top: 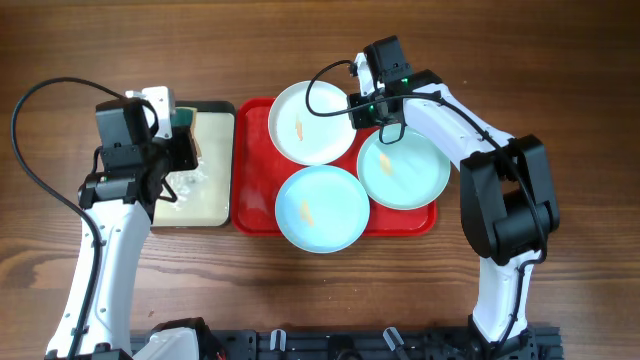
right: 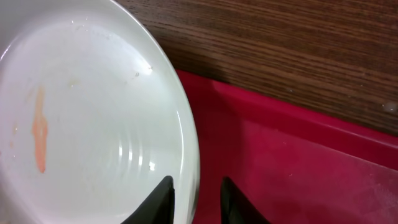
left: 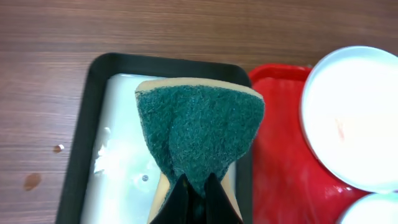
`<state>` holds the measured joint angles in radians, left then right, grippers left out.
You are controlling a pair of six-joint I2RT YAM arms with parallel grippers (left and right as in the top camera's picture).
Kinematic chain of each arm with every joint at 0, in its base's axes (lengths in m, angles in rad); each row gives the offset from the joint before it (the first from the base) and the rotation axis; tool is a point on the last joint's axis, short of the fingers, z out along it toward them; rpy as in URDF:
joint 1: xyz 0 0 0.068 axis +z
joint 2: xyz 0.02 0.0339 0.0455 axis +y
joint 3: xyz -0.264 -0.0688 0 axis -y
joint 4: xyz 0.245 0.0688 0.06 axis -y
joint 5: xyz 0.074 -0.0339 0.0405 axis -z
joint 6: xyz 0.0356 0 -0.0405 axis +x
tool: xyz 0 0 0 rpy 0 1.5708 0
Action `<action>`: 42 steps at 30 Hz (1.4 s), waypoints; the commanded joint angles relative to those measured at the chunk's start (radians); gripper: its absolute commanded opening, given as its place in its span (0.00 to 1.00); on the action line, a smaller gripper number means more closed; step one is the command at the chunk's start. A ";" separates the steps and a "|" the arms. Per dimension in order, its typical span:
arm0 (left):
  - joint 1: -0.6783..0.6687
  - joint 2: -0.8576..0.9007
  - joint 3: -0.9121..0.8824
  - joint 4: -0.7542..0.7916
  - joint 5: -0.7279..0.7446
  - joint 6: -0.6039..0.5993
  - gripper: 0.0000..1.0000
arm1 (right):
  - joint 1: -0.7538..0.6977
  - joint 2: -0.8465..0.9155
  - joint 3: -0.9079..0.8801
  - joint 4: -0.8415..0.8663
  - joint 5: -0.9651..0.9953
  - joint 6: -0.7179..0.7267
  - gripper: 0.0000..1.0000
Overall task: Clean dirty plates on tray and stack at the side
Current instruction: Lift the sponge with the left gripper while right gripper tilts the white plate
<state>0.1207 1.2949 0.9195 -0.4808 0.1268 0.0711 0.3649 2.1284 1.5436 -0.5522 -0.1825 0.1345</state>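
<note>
Step in hand: seizing a plate for scrubbing. On the red tray (top: 252,190) two pale blue plates (top: 322,208) lie nearest. Beyond them, the right gripper (right: 198,202), its arm folded inward, stands narrowly parted astride the white plate (top: 312,122) rim. The outstretched left gripper (left: 193,199) clamps a green sponge (left: 199,130) over the cream tray (left: 93,124). Next: pinch the rim, then lift.

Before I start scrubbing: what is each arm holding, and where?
Left fingers pinch the sponge by its near edge. Right fingers straddle the rim of the white plate, gap showing; no grip yet.
</note>
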 commanded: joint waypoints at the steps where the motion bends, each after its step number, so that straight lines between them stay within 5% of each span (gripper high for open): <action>1: 0.005 0.002 0.006 -0.010 0.048 0.034 0.04 | 0.003 0.023 -0.001 0.003 -0.008 0.000 0.29; 8: 0.005 0.003 -0.009 -0.010 0.048 0.033 0.04 | 0.003 0.025 -0.026 0.040 -0.008 0.021 0.29; 13: 0.005 0.003 -0.009 -0.010 0.048 0.033 0.04 | 0.003 0.025 -0.029 0.047 -0.020 0.033 0.04; 16: 0.005 0.003 -0.009 -0.010 0.048 0.034 0.04 | 0.003 0.025 -0.029 0.047 -0.020 0.033 0.05; 20: 0.005 0.003 -0.009 -0.010 0.048 0.034 0.04 | 0.003 0.025 -0.029 0.043 -0.020 0.034 0.20; 27: 0.005 0.009 -0.011 -0.010 0.048 0.034 0.04 | 0.003 0.025 -0.029 0.036 -0.020 0.085 0.06; 42: 0.005 0.029 -0.011 0.130 0.054 0.025 0.04 | 0.003 0.025 -0.029 0.036 -0.020 0.071 0.04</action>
<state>0.1211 1.3262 0.9127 -0.3996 0.1558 0.0864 0.3649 2.1284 1.5242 -0.5152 -0.1905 0.2054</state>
